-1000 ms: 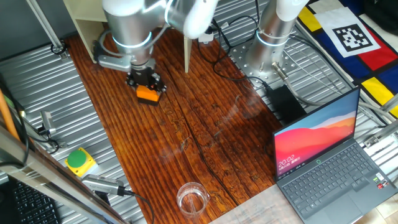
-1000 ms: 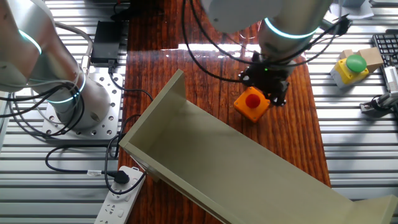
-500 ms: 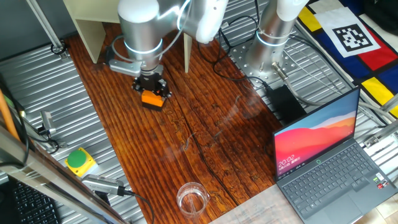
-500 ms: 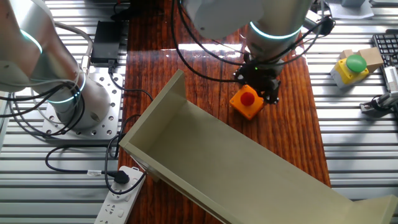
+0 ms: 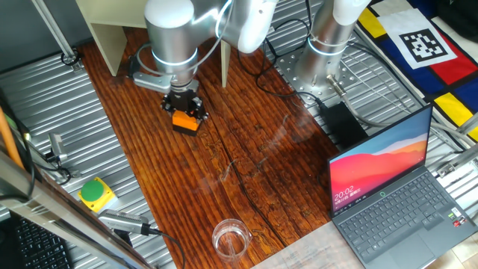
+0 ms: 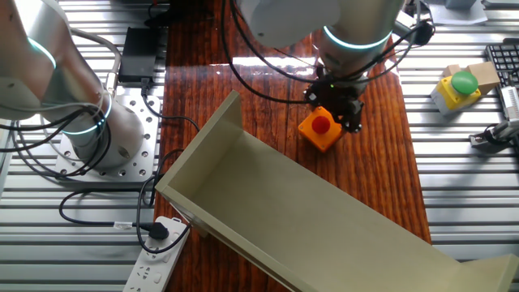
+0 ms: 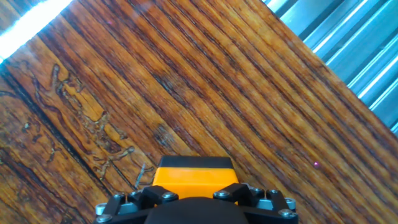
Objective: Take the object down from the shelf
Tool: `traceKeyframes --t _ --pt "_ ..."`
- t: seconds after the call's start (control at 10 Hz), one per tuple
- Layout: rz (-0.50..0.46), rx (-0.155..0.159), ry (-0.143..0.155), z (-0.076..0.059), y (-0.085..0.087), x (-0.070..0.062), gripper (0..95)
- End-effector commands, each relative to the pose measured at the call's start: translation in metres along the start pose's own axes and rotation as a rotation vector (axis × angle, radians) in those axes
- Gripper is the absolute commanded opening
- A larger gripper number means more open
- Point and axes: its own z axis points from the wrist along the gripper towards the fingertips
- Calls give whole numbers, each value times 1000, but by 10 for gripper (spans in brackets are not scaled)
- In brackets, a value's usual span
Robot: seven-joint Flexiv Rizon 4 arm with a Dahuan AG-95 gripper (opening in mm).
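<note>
Hand view: orange box (image 7: 194, 176) sits directly under my jaws, flat top edge, dark grained wood worktop (image 7: 186, 81) beyond. My gripper (image 6: 334, 113) is clenched on the box sides. Only the other fixed view shows its round red button (image 6: 321, 125) and the smooth cream shelf (image 6: 324, 219) just beside it; the box is off the shelf.

Opposite high views; hand view – close, tabletop (image 7: 186, 81).
</note>
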Motion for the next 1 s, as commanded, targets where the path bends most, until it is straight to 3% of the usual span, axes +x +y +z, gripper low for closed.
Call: traceKeyframes --t 0.1,0.9,1.0 --pt "10 -2 -5 0 2 0 0" --pt "16 -8 -13 7 7 6 0" --pt "6 -7 -17 7 7 6 190"
